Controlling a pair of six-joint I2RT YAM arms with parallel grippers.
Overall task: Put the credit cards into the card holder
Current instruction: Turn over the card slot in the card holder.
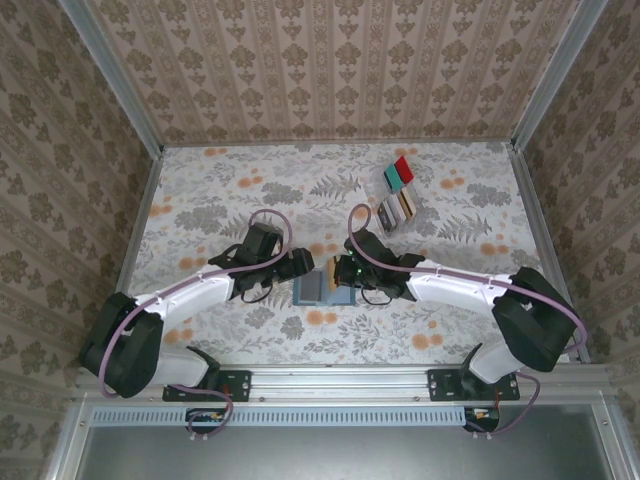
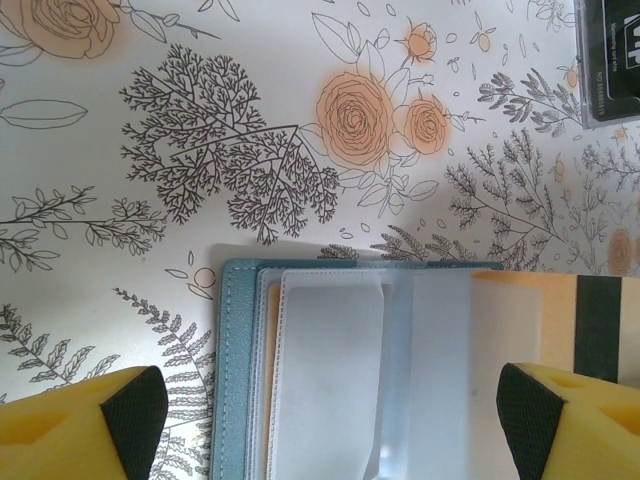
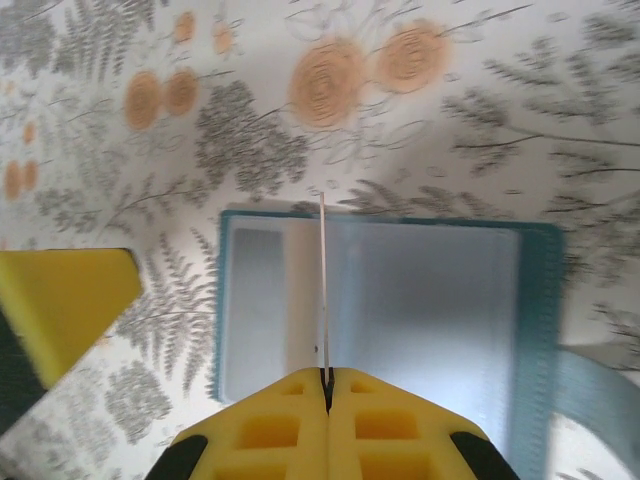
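Right wrist view shows right tool (image 3: 327,380) clamping an edge-on card (image 3: 322,280); left wrist view shows left tool (image 2: 332,410) spread apart.

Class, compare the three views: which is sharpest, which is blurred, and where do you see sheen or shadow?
Left wrist view: crisp, the print on the table and the card holder sharp, a mild sheen on its clear slot. Right wrist view: soft throughout, the flowers smeared, the edge-on card in the right claw a thin line. Top external view: even light, shadows faint.
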